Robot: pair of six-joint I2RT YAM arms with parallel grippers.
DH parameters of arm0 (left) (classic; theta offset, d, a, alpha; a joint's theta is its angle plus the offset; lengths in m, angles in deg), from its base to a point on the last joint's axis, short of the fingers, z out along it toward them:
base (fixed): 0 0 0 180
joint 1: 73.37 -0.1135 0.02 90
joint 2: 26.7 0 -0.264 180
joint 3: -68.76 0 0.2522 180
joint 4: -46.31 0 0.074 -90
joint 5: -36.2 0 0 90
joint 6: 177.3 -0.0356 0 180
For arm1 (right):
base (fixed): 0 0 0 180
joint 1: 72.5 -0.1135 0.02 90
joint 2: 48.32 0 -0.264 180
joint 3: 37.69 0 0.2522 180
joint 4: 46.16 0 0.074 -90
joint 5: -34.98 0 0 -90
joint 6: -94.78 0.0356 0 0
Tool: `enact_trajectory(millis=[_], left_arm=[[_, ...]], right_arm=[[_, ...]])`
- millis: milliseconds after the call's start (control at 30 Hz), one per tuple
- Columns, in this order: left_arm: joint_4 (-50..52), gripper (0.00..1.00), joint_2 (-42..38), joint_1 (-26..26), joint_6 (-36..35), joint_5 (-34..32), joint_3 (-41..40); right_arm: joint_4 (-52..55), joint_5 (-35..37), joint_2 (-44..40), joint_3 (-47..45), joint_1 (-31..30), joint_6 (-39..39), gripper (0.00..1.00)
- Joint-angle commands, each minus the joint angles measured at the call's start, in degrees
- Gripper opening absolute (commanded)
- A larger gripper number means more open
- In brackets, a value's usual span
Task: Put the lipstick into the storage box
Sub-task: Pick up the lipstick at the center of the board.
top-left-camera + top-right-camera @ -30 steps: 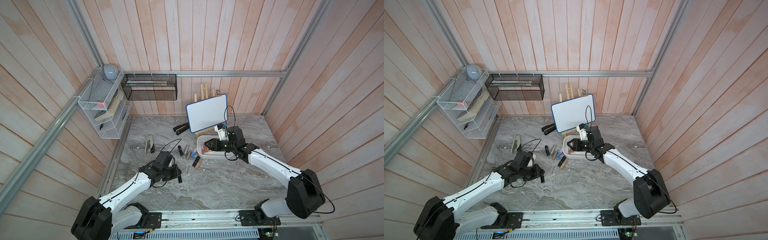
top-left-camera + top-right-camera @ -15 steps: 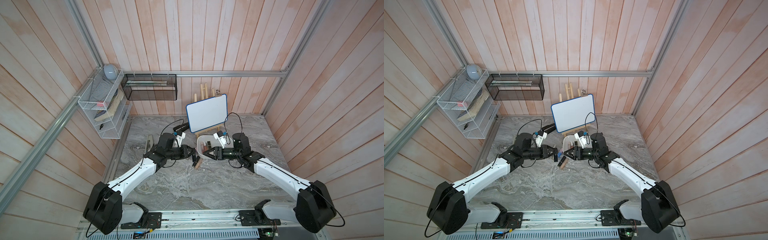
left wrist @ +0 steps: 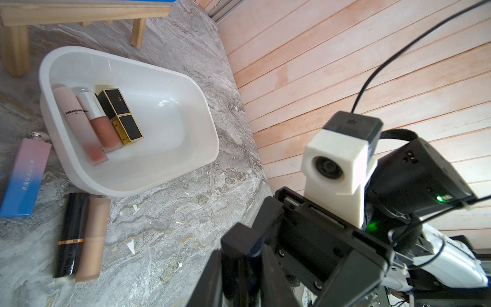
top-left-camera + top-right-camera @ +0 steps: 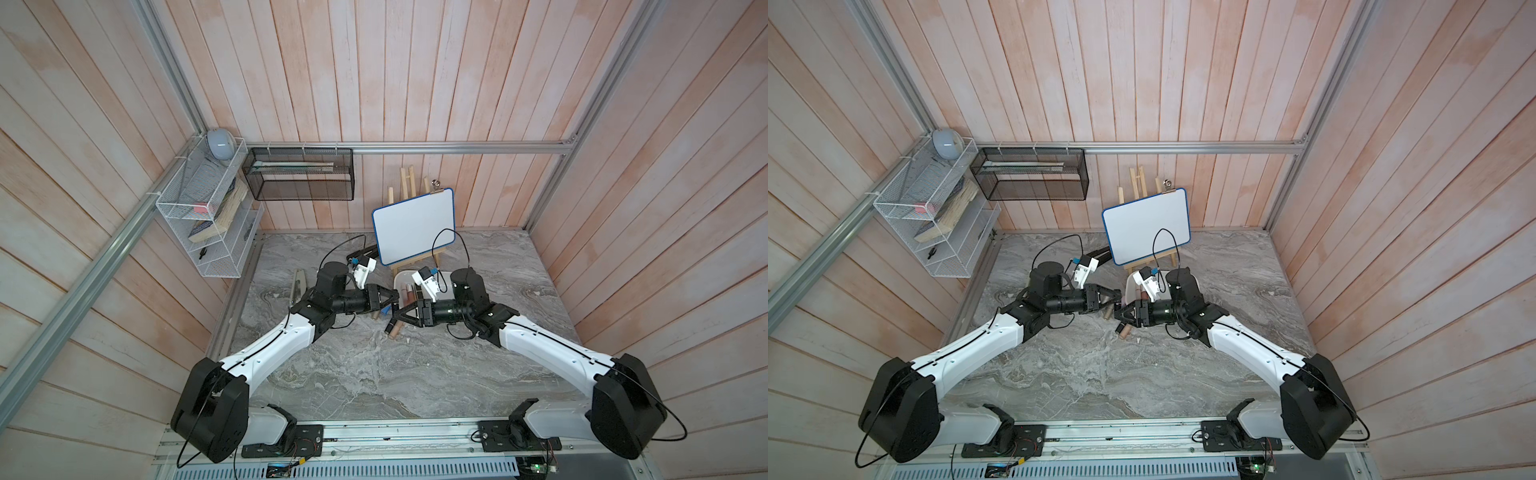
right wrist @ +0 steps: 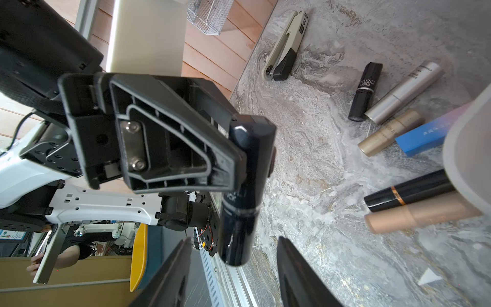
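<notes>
So, quick update: a second ago the left claw (image 4: 392, 296) was off on its own nearer the front of the table (image 4: 374, 374), and the right claw (image 4: 397, 319) was over the storage box (image 3: 170, 119). Now both have swung in and sit nose to nose, tips nearly touching. The left claw is clamped tight on a dark lipstick (image 5: 236, 220), held clear of the table. The right claw has its jaws spread partway and holds nothing. Reads like a handover to me: the right claw takes the tube and drops it in the box just behind it.

The views differ a lot. Both top views show two black claws meeting, with the tube basically hidden. The right wrist view shows it properly: the free end pokes toward the gap between the right claw's fingers (image 5: 170, 271), though I can't tell if it's touching. It also catches more tubes (image 5: 403, 91) lying beyond the left claw. Only the left wrist view looks into the box: three lipsticks (image 3: 102, 127) along one wall, the rest bare, plus two tubes (image 3: 93, 236) just outside.
</notes>
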Motion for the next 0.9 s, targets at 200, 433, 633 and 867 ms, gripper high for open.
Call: enact_trajectory(millis=[200, 433, 633, 867], left_arm=[[-1.6, 0.23, -1.6, -0.1, 0.0, 1.1, -1.1], [-1.5, 0.25, -2.2, -0.1, -0.2, 1.0, -1.6], [-1.7, 0.43, -2.6, -0.1, -0.8, 1.4, -2.1], [-1.1, 1.0, -4.7, -0.9, -2.3, 1.4, -2.3]], right_arm=[[-2.3, 2.9, 2.4, 3.5, -1.9, 1.4, 0.52], [-3.1, 4.5, 2.8, 3.6, -1.9, 2.4, 0.26], [-4.2, 5.1, 2.5, 3.4, -1.9, 3.2, 0.21], [-1.8, 7.6, 0.9, 4.0, -1.5, 2.9, 0.21]])
